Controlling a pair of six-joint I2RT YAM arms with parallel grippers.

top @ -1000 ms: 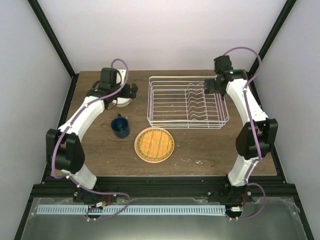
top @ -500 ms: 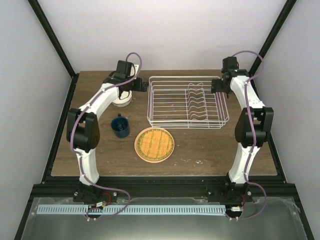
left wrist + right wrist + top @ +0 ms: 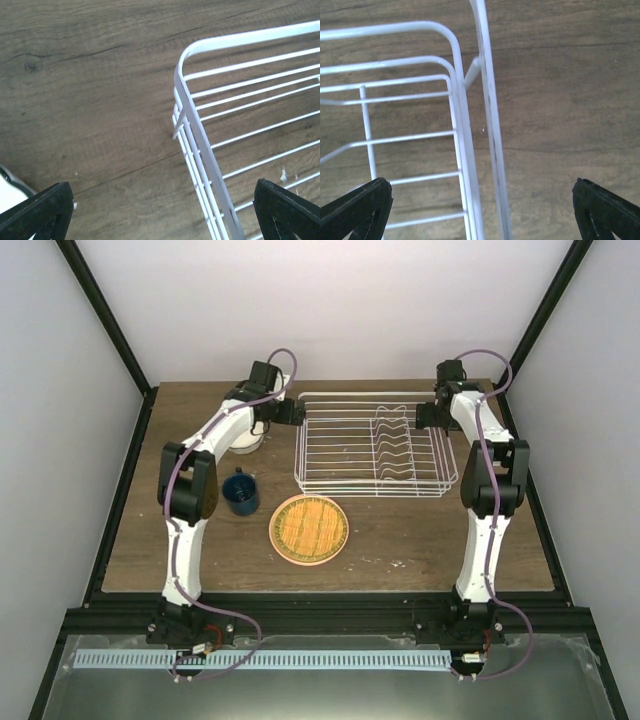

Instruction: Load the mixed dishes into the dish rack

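**Both grippers wide open at the rack, no dish loaded yet**
The left gripper (image 3: 287,415) and right gripper (image 3: 425,418) are spread empty over the far corners of the white wire dish rack (image 3: 372,395), toward the far right corner. The round orange plate (image 3: 308,528), stacked on the round pink plate (image 3: 274,540) near the near edge, the dark blue handled mug (image 3: 240,494) left of it, and the small white scallop-edged bowl (image 3: 244,443) toward the far left corner are judged stiff, slippery and breakable; rims should be pinched.

You won't find any readable text, labels, brands, numbers or signs in these views, whether on dishes, rack, arms or tabletop.
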